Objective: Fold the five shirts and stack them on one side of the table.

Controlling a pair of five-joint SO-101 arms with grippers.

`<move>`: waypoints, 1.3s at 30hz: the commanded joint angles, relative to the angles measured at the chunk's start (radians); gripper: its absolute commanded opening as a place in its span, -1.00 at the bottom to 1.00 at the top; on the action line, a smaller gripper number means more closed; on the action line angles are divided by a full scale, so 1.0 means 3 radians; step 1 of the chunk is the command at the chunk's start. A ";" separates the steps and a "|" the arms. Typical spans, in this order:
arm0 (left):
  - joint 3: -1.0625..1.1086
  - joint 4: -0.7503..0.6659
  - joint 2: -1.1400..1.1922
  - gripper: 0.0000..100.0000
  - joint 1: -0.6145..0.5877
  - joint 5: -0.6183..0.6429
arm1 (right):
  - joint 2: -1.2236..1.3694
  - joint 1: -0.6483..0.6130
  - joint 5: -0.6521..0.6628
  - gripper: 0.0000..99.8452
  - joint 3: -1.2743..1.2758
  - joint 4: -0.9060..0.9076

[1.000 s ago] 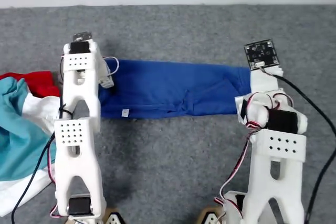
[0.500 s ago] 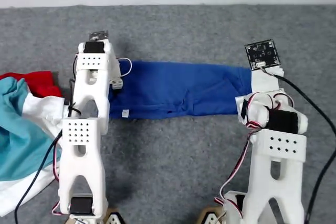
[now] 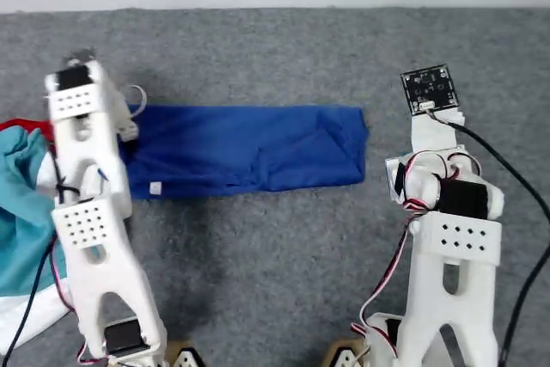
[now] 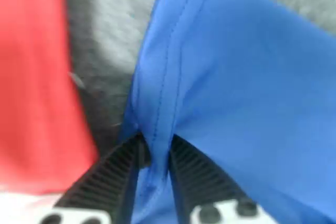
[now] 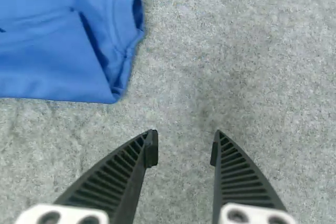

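A blue shirt [image 3: 249,148], folded into a long strip, lies across the middle of the grey table. My left gripper [image 4: 155,153] is shut on the blue shirt [image 4: 236,93] at its left end, with a pinch of cloth between the black fingers [image 4: 123,163]. In the high view the left arm [image 3: 82,126] stands over that end. My right gripper [image 5: 182,150] is open above bare carpet, a short way from the blue shirt's [image 5: 63,40] right edge and apart from it. The right arm [image 3: 438,169] stands to the right of the shirt.
A heap of other shirts lies at the left table edge: red [image 3: 30,131], teal [image 3: 21,221] and white [image 3: 26,324]. The red cloth [image 4: 37,77] lies beside the left gripper. Grey carpet [image 3: 275,264] covers the table in front and behind.
The left arm has swung to the left with the blue shirt's end in its gripper, dragging the whole shirt left. The shirt's right end has slid away from the right gripper, which kept still.
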 commanded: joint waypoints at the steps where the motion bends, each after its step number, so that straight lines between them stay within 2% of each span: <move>1: -0.0018 0.0077 -0.0353 -0.98 -0.0077 -0.0138 | -0.0074 0.0013 -0.0020 -0.64 -0.0133 0.0003; 6: 0.0192 0.0077 -0.0404 -0.98 0.0220 -0.0133 | -0.0074 -0.0054 -0.0015 -0.64 -0.0133 0.0013; 11: 0.0217 0.0072 -0.0409 -0.98 0.0849 -0.0123 | -0.0074 -0.0125 -0.0010 -0.64 -0.0133 0.0013; 16: -0.0074 0.0072 -0.0409 -0.98 0.1437 -0.0118 | -0.0074 -0.0090 -0.0010 -0.64 -0.0133 0.0013; 21: -0.0473 0.0072 -0.0414 -0.98 0.1877 -0.0118 | -0.0059 0.0396 -0.0010 -0.64 -0.0128 -0.0018; 28: -0.1112 0.0072 -0.0409 -0.98 0.2261 -0.0118 | -0.0043 0.1153 -0.0010 -0.64 -0.0107 -0.0003; 33: -0.1266 0.0051 -0.0394 -0.97 0.2583 -0.0138 | -0.0043 0.1317 -0.0005 -0.64 -0.0107 0.0018; 39: -0.1266 -0.0210 -0.0317 -0.97 0.2823 -0.0138 | -0.0074 0.1312 -0.0005 -0.64 -0.0107 0.0090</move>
